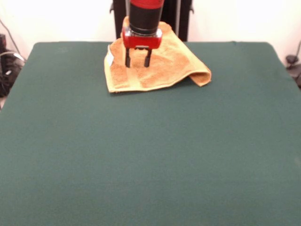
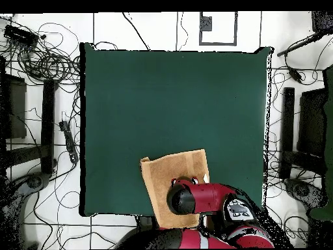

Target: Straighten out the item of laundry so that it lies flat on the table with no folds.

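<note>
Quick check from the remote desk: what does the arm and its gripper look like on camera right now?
The arm is a round black wrist segment with a red band above it. The gripper has a red block body and two short, straight black fingers. From overhead the arm is red and black.

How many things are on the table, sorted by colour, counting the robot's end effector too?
Orange-yellow: 1, the towel, one corner folded over
Red and black: 1, the end effector, open, above the towel
Dark green: 1, the table itself
Total: 3
</note>
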### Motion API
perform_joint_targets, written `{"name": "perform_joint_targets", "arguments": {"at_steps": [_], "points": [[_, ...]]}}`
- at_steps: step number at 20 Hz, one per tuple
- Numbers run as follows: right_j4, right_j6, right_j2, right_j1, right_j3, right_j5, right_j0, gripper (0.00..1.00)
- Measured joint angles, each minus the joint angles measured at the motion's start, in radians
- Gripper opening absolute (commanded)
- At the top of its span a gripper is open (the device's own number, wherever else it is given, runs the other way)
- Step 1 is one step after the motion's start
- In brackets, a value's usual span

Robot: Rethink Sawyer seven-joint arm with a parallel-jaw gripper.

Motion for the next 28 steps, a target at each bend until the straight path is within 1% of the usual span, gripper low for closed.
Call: {"name": "perform_joint_targets", "arguments": {"at_steps": [18,22,25,28], "points": [[0.0,0.0,0.003,0.0,-0.001,0.001,-0.005,1.0],[0.0,0.0,0.027,-0.005,0.002,0.019,-0.036,1.0],[-0.002,0.0,0.06,-0.011,-0.002,0.06,-0.074,1.0],[-0.006,0.0,0.105,-0.018,-0.013,0.128,-0.118,1.0]]}}
